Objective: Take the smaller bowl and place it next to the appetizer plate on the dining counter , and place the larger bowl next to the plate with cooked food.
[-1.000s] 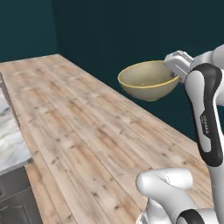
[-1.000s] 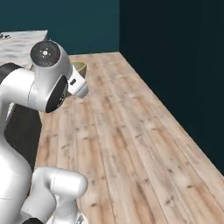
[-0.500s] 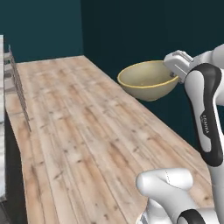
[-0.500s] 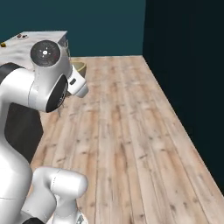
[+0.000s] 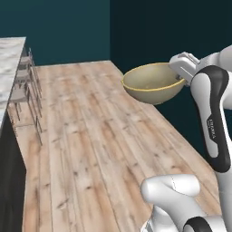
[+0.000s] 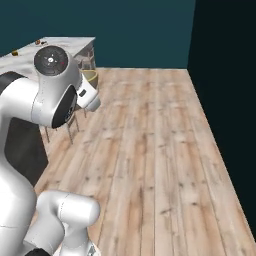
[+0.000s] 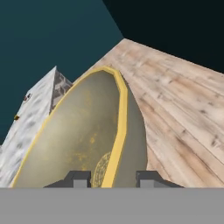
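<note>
currently the fingers are pinching the big bowl by its rim only; it is risking tipping or slipping over the floor.

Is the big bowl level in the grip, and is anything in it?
Roughly level and empty: the larger bowl hangs rim-up from the gripper, whose fingers straddle its rim, and its inside shows bare.
</note>
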Robot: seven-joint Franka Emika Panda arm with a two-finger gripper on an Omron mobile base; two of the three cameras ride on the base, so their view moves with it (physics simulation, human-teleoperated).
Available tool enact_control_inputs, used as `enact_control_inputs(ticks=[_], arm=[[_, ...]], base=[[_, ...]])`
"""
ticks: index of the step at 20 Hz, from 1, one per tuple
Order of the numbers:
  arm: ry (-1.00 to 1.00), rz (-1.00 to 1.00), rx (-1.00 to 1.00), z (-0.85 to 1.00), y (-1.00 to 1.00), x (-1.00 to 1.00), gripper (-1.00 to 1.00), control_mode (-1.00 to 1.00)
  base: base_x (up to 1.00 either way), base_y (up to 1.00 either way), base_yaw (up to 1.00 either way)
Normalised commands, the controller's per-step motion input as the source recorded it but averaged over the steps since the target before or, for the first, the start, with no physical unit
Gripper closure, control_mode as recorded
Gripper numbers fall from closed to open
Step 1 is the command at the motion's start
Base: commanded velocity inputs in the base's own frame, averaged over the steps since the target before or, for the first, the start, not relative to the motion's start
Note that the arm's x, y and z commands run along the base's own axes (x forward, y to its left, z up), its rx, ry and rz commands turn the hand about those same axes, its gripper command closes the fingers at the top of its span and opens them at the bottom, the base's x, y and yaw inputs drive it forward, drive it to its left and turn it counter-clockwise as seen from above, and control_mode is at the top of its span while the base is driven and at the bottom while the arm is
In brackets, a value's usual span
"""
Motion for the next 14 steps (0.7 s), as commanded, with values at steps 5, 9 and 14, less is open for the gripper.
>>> enact_control_inputs(ticks=[5,9,14], arm=[[0.00,0.00,0.00,0.00,0.00,0.00,1.00,1.00],[0.00,0.00,0.00,0.00,0.00,0.00,1.00,1.00],[0.00,0.00,0.00,0.00,0.00,0.00,1.00,1.00]], base=[[1.00,-0.53,0.22],[1.00,-0.54,0.17],[1.00,-0.50,0.16]])
